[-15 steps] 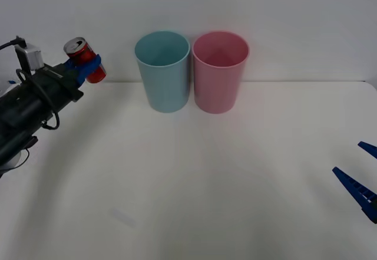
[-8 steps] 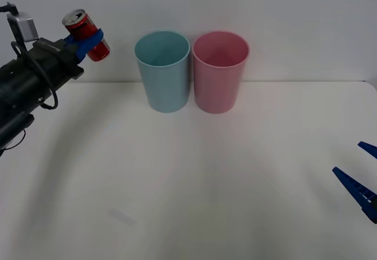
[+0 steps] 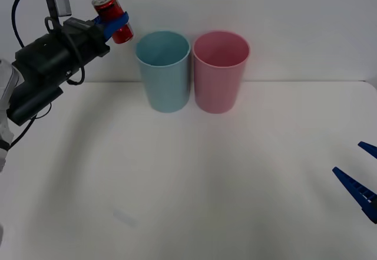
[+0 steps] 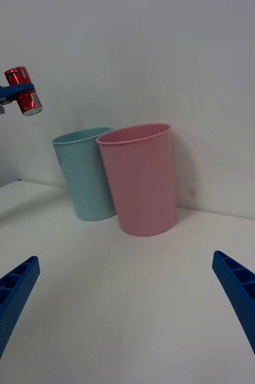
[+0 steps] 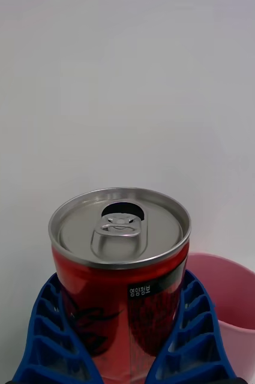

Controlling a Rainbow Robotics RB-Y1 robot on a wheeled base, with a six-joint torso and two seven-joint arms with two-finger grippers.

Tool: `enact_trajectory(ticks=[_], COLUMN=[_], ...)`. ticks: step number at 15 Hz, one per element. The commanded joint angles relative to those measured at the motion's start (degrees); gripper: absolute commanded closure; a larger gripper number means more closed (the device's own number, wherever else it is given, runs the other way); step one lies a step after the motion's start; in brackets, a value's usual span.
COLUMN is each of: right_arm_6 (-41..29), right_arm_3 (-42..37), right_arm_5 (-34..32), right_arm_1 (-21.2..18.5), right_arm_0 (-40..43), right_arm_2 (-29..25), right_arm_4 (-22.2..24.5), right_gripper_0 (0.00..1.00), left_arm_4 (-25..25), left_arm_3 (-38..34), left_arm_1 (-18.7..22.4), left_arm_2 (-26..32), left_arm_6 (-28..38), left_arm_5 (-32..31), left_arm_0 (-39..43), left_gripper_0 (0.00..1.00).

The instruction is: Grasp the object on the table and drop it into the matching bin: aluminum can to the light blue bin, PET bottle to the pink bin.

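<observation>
Front view looks down and forward over the table [image 3: 194, 183] from above. Right wrist view sits well above the tabletop, facing both bins from close range. Left wrist view is raised, tight behind the aluminum can [image 5: 120, 270]. All three share the pink bin [image 3: 221, 71].

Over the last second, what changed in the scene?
The left gripper, shut on the aluminum can, rose and swung toward the light blue bin; the can is now raised beside that bin's rim, not yet over it. The pink bin, the blue bin and the open right gripper over the table stayed put.
</observation>
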Motion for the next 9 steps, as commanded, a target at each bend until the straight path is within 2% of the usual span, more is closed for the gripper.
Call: enact_trajectory(ticks=[1, 6, 9], right_arm_6=[0.00, 0.00, 0.00], right_arm_3=[0.00, 0.00, 0.00], right_arm_5=[0.00, 0.00, 0.00], right_arm_1=[0.00, 0.00, 0.00], right_arm_0=[0.00, 0.00, 0.00], right_arm_2=[0.00, 0.00, 0.00], right_arm_4=[0.00, 0.00, 0.00], right_gripper_0=[0.00, 0.00, 0.00], left_arm_4=[-3.04, -8.40, -10.33], left_arm_3=[7.21, 18.19, 21.80], left_arm_1=[-2.43, -6.12, -7.61], left_arm_2=[-0.93, -1.37, -1.19], left_arm_6=[-0.89, -3.35, -4.23], left_arm_5=[0.04, 0.04, 0.13], left_arm_0=[-6.16, -15.13, -18.12], left_gripper_0=[1.00, 1.00, 1.00])
